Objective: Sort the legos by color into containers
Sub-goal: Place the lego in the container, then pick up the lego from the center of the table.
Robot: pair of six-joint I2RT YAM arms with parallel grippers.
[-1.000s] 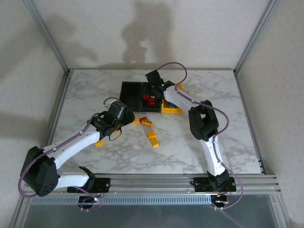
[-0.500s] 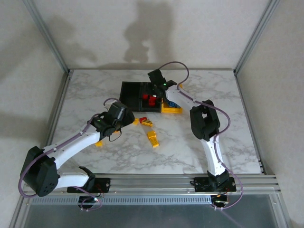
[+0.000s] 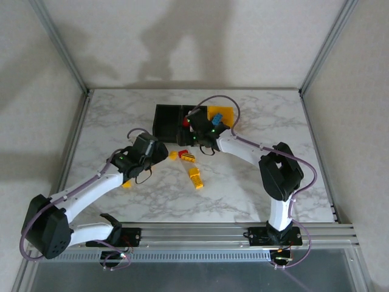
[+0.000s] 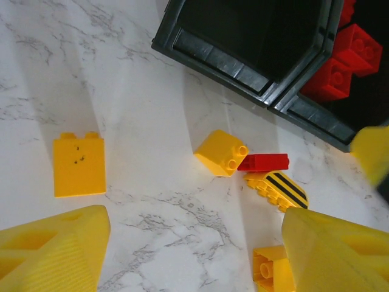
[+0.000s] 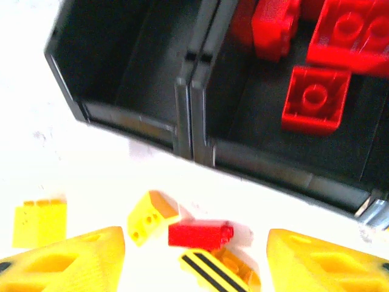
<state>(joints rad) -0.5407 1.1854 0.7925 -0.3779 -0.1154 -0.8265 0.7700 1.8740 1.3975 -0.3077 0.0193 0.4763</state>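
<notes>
Three joined containers stand at the back: an empty black bin, a black bin holding red legos, and a yellow bin with a blue lego. Just in front of them lie a yellow lego, a red lego and a black-striped yellow lego. My right gripper hovers open over this cluster. My left gripper is open over bare table to the cluster's left.
More yellow legos lie loose: one nearer the arms, another to the left. The marble table has free room on the right and far left. Frame posts border the table.
My right gripper has drawn back from over the red-filled bin to the loose legos in front, its jaws wider. The yellow bin is now uncovered. My left gripper barely moved.
</notes>
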